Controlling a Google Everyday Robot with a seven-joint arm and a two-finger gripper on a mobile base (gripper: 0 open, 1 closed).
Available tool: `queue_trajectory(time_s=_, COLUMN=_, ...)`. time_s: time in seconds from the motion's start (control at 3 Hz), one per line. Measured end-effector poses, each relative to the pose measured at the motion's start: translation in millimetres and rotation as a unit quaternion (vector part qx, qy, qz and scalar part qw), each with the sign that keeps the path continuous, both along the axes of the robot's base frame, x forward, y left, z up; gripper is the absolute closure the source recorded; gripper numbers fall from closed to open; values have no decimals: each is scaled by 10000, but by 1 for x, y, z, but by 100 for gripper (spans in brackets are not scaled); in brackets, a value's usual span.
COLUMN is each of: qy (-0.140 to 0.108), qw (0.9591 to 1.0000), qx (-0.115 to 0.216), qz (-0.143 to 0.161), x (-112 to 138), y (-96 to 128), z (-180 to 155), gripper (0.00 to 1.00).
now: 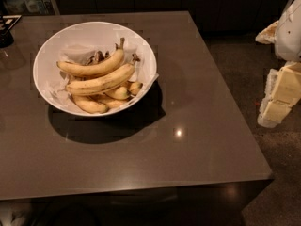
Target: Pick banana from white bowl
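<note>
The gripper [281, 95] hangs at the right edge of the view, beyond the side of the table [202, 107] and over the speckled floor [277, 182], its cream-coloured parts wide open. The banana [101, 81] lies well apart from the gripper, far off to its left in the view and a little higher, inside the white bowl [47, 65]. It is the thickest and longest fruit in the pile and lies across the middle of the heap. It slants from its lower far end up to the end nearer the gripper, which seems to finish in a short dark stub. A slimmer banana [91, 68] lies just behind it on the side away from the viewer, touching it along much of its length, with a taller stem rising toward the bowl's far rim. Several short stubby bananas [90, 105] are tucked beneath the banana on its near side, one of them poking out toward the gripper. Crumpled white paper [75, 48] lines the bowl under the fruit. The bowl stands on the dark brown table, and its shadow [117, 126] spreads on the tabletop toward the gripper's side and the near edge. A small glint of light [178, 132] sits on the tabletop between bowl and gripper, closer to the bowl.
</note>
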State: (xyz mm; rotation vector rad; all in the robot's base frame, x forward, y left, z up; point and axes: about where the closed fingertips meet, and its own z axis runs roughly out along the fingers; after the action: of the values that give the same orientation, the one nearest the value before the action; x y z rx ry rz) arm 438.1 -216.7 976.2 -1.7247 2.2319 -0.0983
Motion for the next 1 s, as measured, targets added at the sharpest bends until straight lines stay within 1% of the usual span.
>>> queue_trajectory(time_s=0.33, qy=0, qw=10000, qx=0, qz=0, x=0, y=0, z=0, gripper=0)
queue_trajectory(time_s=0.67, qy=-109, qw=9999, qx=-69, qz=24, x=1, y=3, z=3, gripper=0)
queue_trajectory(time_s=1.0, qy=-135, qw=9983, qx=-438, qz=349, x=4, y=32, z=6, gripper=0)
